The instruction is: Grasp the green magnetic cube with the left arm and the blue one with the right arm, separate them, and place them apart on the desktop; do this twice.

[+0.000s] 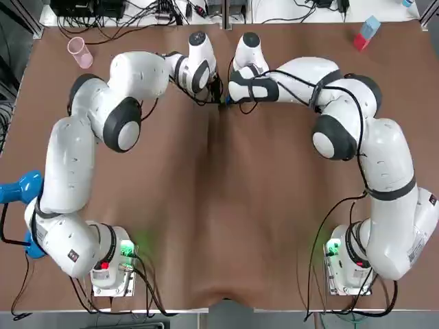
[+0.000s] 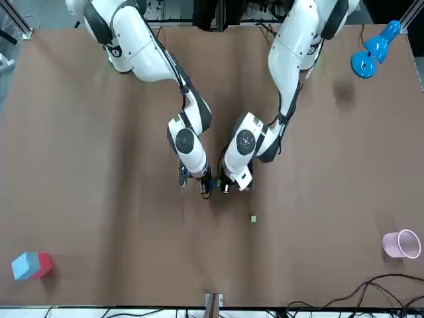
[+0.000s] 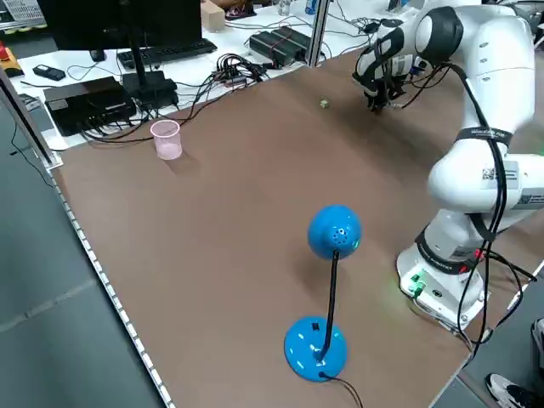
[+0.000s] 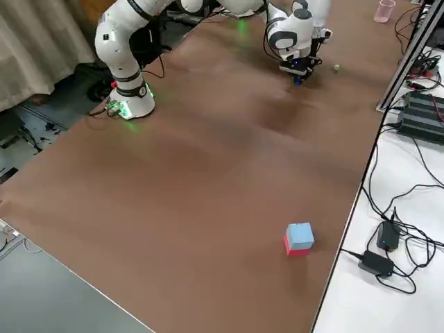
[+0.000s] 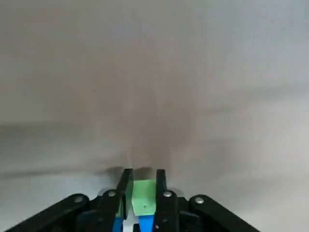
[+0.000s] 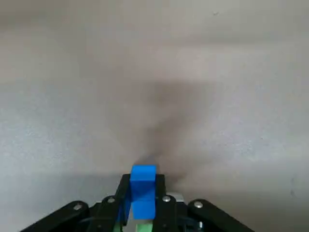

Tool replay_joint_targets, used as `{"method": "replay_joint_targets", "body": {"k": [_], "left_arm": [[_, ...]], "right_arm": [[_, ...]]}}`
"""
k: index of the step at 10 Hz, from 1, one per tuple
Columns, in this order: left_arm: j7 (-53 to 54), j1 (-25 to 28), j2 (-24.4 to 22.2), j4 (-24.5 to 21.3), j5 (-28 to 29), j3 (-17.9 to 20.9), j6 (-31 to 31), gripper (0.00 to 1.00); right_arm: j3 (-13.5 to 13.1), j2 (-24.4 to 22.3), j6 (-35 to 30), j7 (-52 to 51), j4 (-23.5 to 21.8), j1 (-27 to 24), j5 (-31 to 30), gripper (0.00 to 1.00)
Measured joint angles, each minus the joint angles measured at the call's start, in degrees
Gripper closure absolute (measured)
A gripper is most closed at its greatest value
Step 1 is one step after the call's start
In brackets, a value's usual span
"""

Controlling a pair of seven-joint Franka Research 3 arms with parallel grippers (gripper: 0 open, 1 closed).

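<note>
Grips the green magnetic cube (image 5: 143, 198) in the left gripper (image 5: 143, 174), fingers closed on two opposite faces. Grips the blue cube (image 6: 143, 186) the same way in the right gripper (image 6: 143, 178). Meets tip to tip low over the table (image 1: 219, 205), well apart from the pink cup (image 1: 80, 52) and to the robot's right of it, with the left gripper nearer the cup. Probably holds the cubes joined face to face: shows a sliver of blue behind the green and of green behind the blue. Calls for a straight pull apart, green toward the cup, blue away from it. Reaches both forearms inward, wrists bent down.
</note>
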Motion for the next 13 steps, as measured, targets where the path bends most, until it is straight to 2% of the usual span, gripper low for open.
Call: {"method": "replay_joint_targets", "body": {"k": [3, 5, 6, 7, 8, 11, 13], "left_arm": [[7.15, 2.87, -3.87, 0.1, 0.94, 0.08, -9.09, 0.77], [12.41, 4.56, -7.11, -0.43, 1.4, 0.08, -20.2, 0.77], [13.84, 4.99, -9.19, -2.2, 1.96, 0.07, -24.3, 0.77], [14.47, 4.87, -11.58, -5.8, 3.06, -0.14, -26.08, 0.77], [14.61, 4.54, -14.19, -10.62, 3.87, -0.94, -26.91, 0.77], [14.28, 3.34, -20.76, -23.88, 3.97, -5.82, -28.95, 0.77], [13.64, 3.45, -23.86, -29.06, 3.82, -9.82, -32.93, 0.77]], "right_arm": [[0.0, 0.0, 0.0, 0.0, 0.04, 0.0, 0.0, 0.75], [0.02, -0.04, 0.0, 0.0, 0.17, 0.0, 0.0, 0.49], [0.03, -0.21, 0.11, 0.0, 0.4, 0.01, 0.0, 0.33], [0.02, -0.81, 0.11, 0.0, 0.65, 0.01, 0.0, 0.2], [-0.05, -1.72, -0.16, -0.01, 0.65, -0.01, 0.0, 0.14], [-0.31, -2.84, -2.41, -0.48, 0.44, -1.01, 0.0, 0.14], [-0.29, -2.82, -3.04, -0.89, -0.12, -1.95, 0.0, 0.15]]}}
